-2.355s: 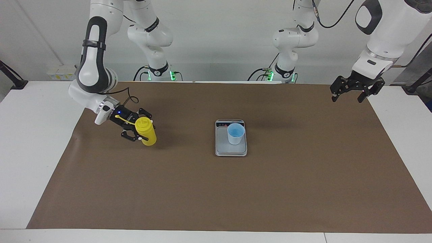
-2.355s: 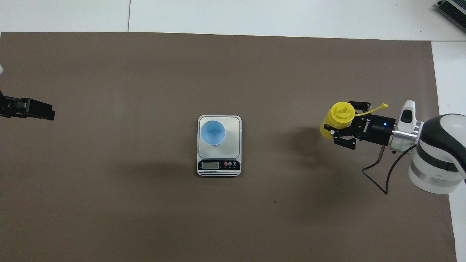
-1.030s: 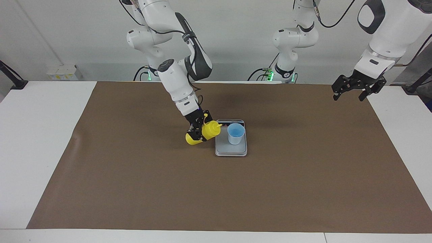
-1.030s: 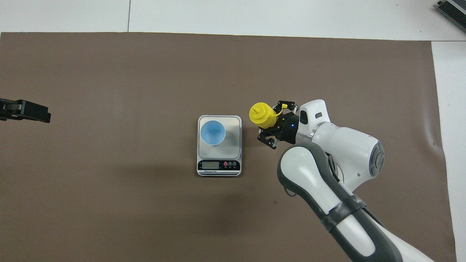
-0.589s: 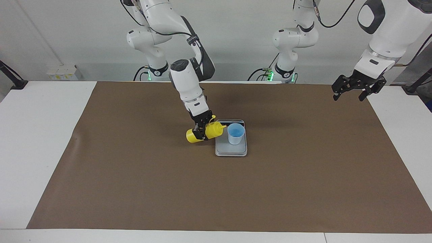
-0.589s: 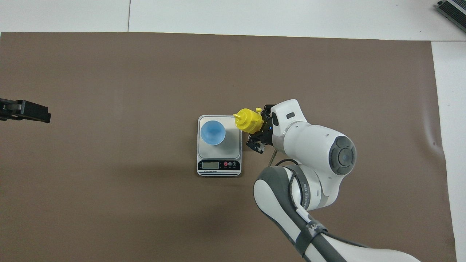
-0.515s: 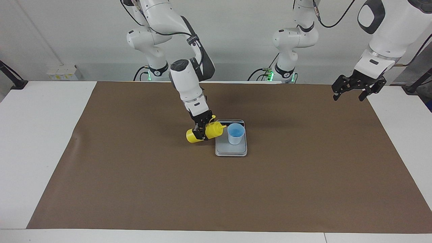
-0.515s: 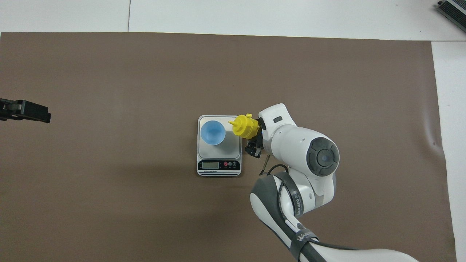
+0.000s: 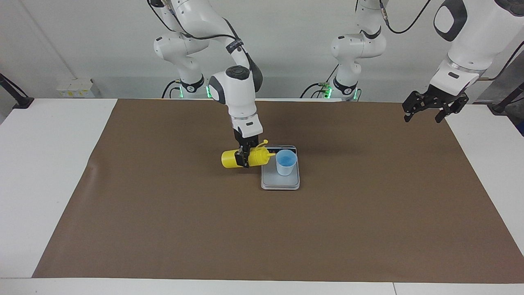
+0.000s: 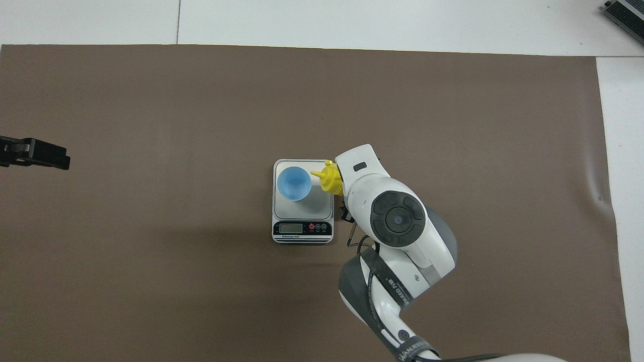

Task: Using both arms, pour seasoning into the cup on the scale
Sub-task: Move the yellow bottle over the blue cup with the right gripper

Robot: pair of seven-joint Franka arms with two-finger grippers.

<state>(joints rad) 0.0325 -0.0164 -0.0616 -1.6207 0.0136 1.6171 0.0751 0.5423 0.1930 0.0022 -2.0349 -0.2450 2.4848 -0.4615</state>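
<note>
1. The right gripper (image 9: pixel 246 157) is clamped round the middle of the seasoning bottle (image 9: pixel 233 159) — held on its side in the air, nozzle toward the cup (image 9: pixel 285 162) at rim height.
2. The cup stands on the scale (image 9: pixel 280 183), at mid-table on the brown mat (image 9: pixel 163 221).
3. The left gripper (image 9: pixel 425 111) waits over the mat's edge at its own end — fingers spread, holding nothing.

- bottle (image 9: pixel 234 159): smooth yellow plastic, slight sheen
- cup (image 9: pixel 285 162): pale blue plastic, smooth
- scale (image 10: pixel 303 221): silver-grey, matt plate, glossy dark display strip
- mat (image 9: pixel 163 229): brown, matt, paper-like
- arm shells (image 10: pixel 397 218): glossy white plastic, dark grey panels
</note>
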